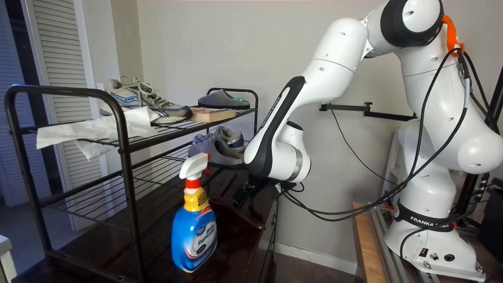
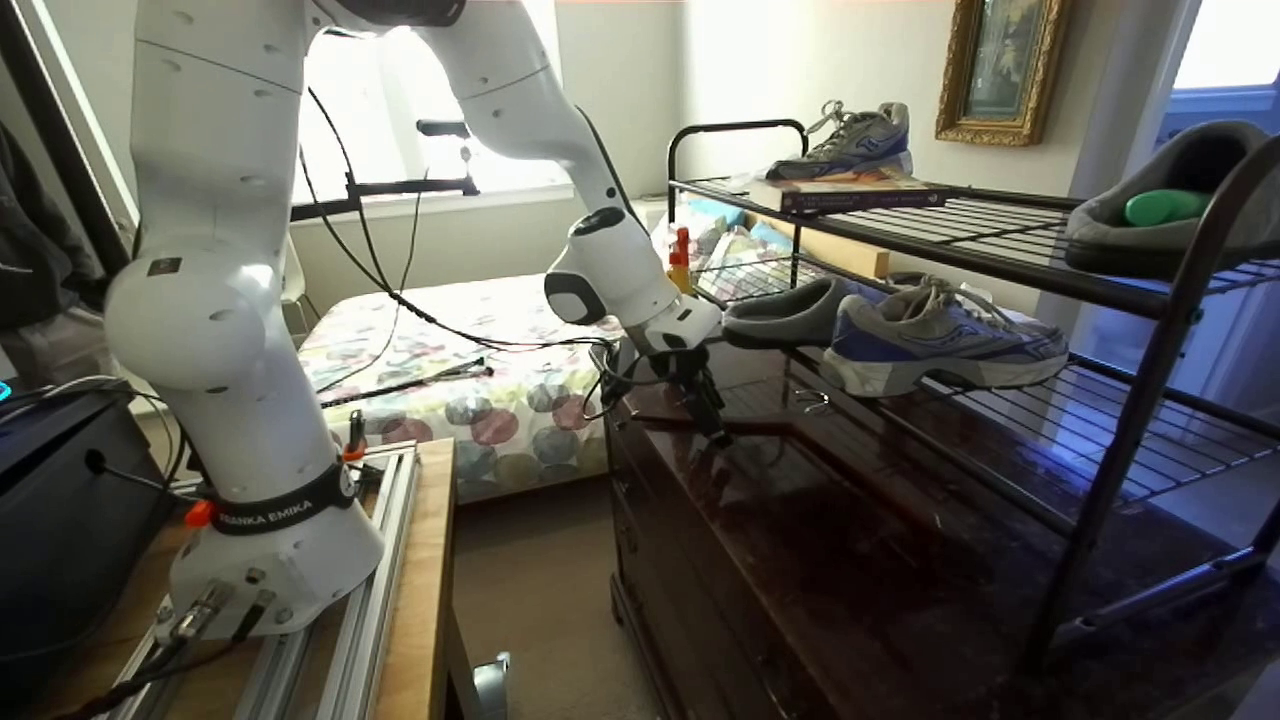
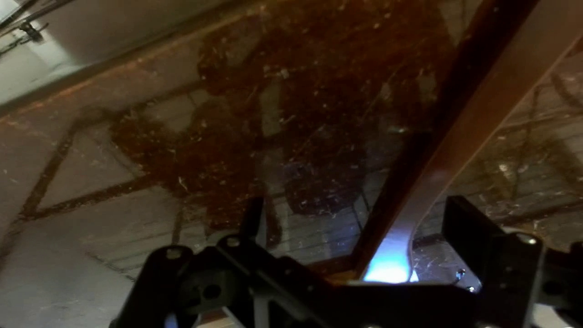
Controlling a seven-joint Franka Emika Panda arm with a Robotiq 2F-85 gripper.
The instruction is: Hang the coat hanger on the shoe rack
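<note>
Green object (image 2: 1167, 207) in slipper (image 2: 1100, 222) on shoe rack (image 2: 1116, 458)

- In both exterior views, we see the arm (image 1: 340, 59) and, from opposite ends, the shoe rack (image 1: 129, 188).
- In the wrist view, we look closely down on the counter (image 3: 314, 123).
</note>
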